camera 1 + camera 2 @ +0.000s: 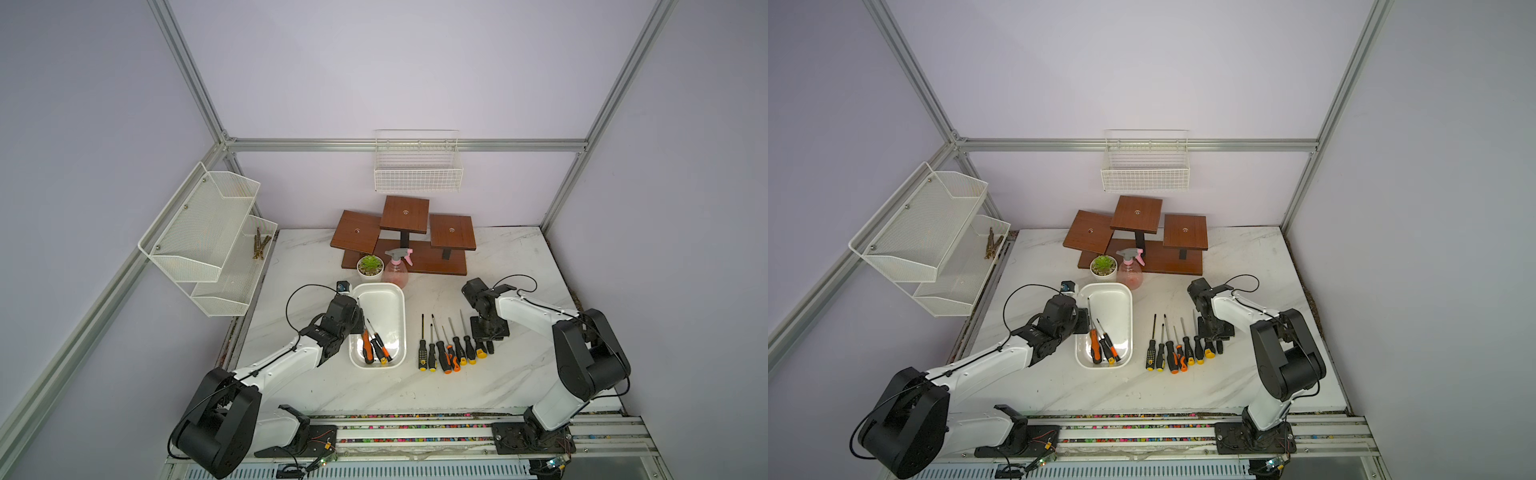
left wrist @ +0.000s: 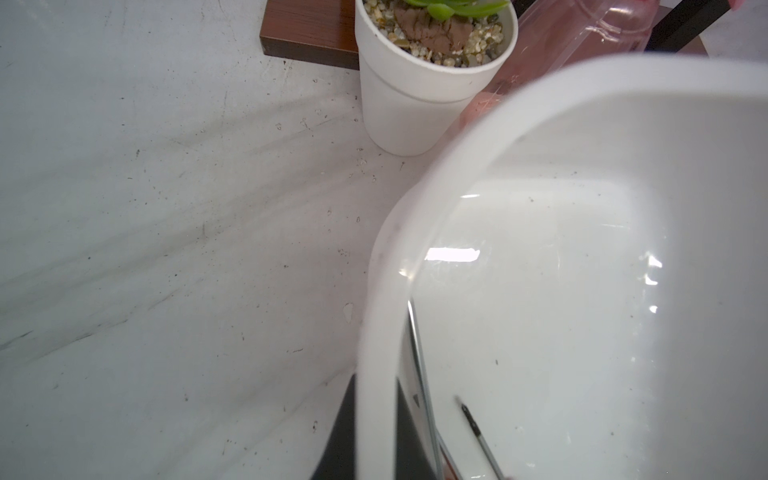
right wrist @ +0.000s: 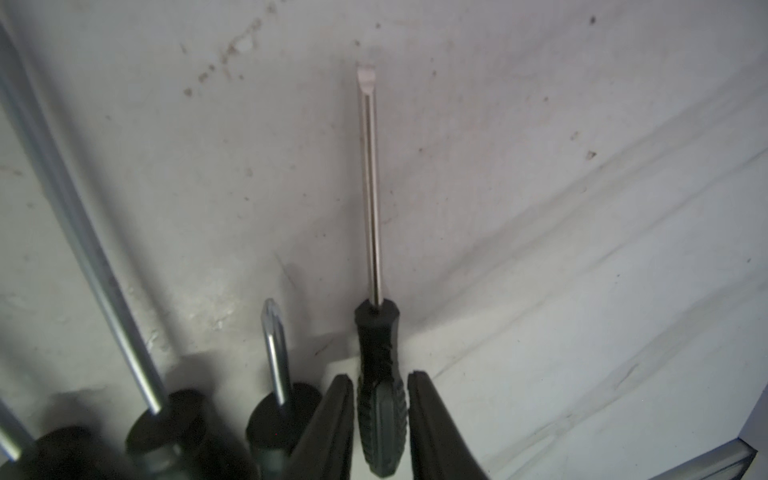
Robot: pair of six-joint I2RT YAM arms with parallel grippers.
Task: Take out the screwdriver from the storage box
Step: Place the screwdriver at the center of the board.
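The white storage box (image 1: 402, 309) (image 1: 1128, 307) sits mid-table with three screwdrivers (image 1: 368, 349) (image 1: 1109, 348) lying at its near end. My left gripper (image 1: 355, 326) (image 2: 376, 386) is shut on the box's left rim, one finger outside the wall and one inside. Their shafts (image 2: 419, 374) show beside it. To the box's right, my right gripper (image 1: 487, 343) (image 3: 380, 378) points down, open. Its fingers (image 3: 332, 415) straddle the handle of a black flat-blade screwdriver (image 3: 378, 340) lying on the table, with a small gap on each side.
Several screwdrivers (image 1: 446, 349) (image 1: 1177, 349) lie in a row between the box and my right gripper. Behind the box stand a potted plant (image 1: 370, 266), a pink spray bottle (image 1: 395, 270) and a wooden stand (image 1: 405, 232). Wire baskets (image 1: 417, 168) hang on the walls.
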